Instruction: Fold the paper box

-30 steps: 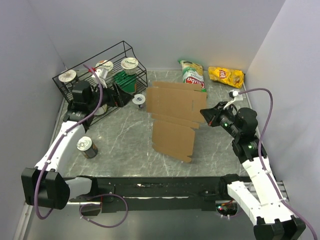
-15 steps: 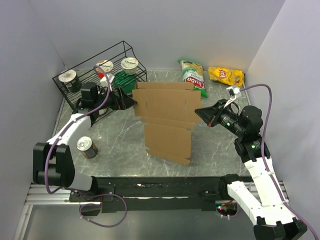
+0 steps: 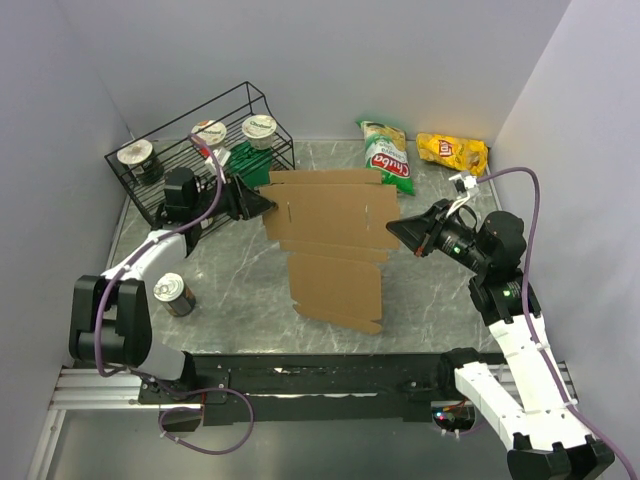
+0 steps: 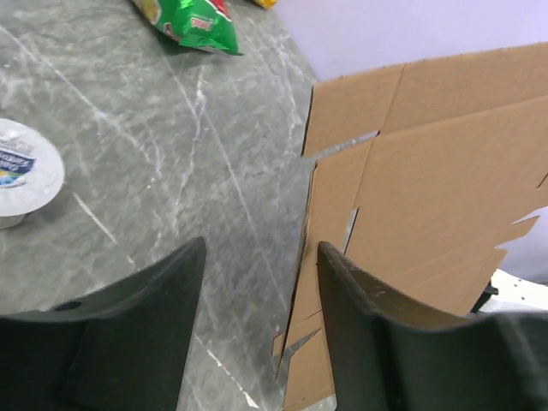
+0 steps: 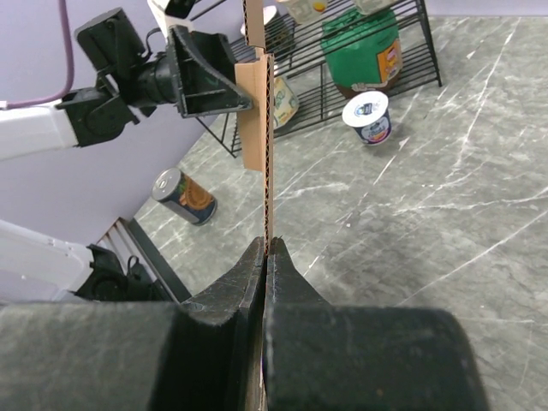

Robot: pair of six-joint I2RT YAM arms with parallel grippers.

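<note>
The paper box (image 3: 335, 235) is one unfolded sheet of plain brown corrugated cardboard, cut with flaps and notched tabs. It is tilted up over the table. My right gripper (image 5: 264, 250) pinches its right edge. Its left edge sits between my left gripper's (image 4: 257, 257) spread fingers, perhaps touching one.

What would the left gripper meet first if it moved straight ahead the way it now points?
Most likely the near edge of the cardboard sheet, standing just ahead of the open left gripper; the gap between them is hard to judge.
</note>
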